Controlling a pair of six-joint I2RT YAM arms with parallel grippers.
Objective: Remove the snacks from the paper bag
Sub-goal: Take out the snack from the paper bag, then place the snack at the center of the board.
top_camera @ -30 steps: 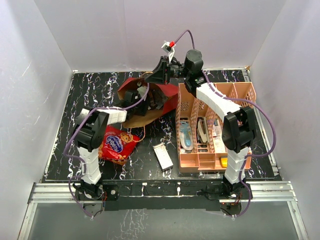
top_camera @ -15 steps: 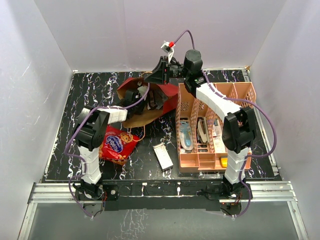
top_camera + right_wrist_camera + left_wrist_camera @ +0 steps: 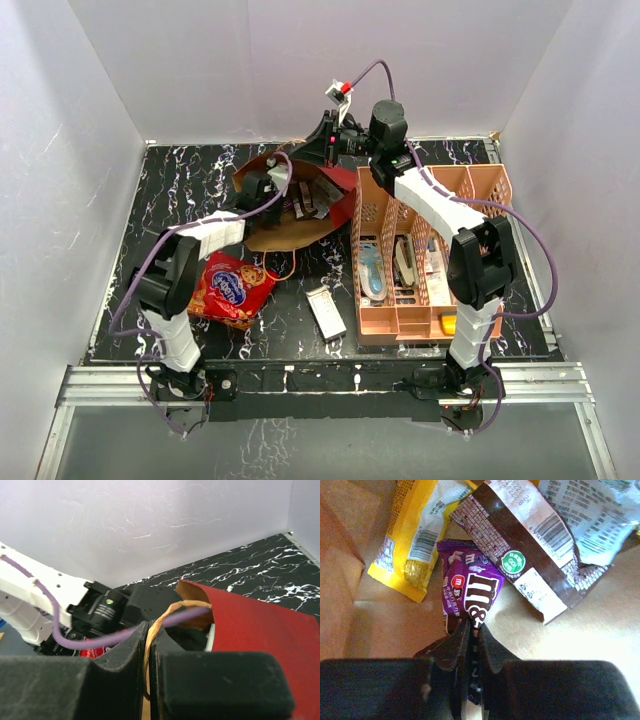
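The paper bag (image 3: 252, 167) lies on its side at the back, its brown inside (image 3: 380, 630) showing in the left wrist view. My left gripper (image 3: 472, 626) is inside it, shut on the near end of a small purple packet (image 3: 470, 580). Around it lie other snacks: a yellow packet (image 3: 415, 535), a brown-and-white packet (image 3: 515, 545) and a clear wrapper (image 3: 590, 515). My right gripper (image 3: 148, 626) is shut on the bag's tan cord handle (image 3: 167, 615), holding up the red wall (image 3: 260, 625). A large red cookie bag (image 3: 232, 290) lies on the table outside.
A pink slotted rack (image 3: 430, 250) holding stationery stands right of the bag, close to the right arm. A small white box (image 3: 325, 312) lies on the black marble tabletop (image 3: 180, 180) to the left of the rack. White walls enclose the table.
The left arm has drawn back a little inside the bag and its jaws have closed on the purple packet. The right gripper has stayed shut on the handle.
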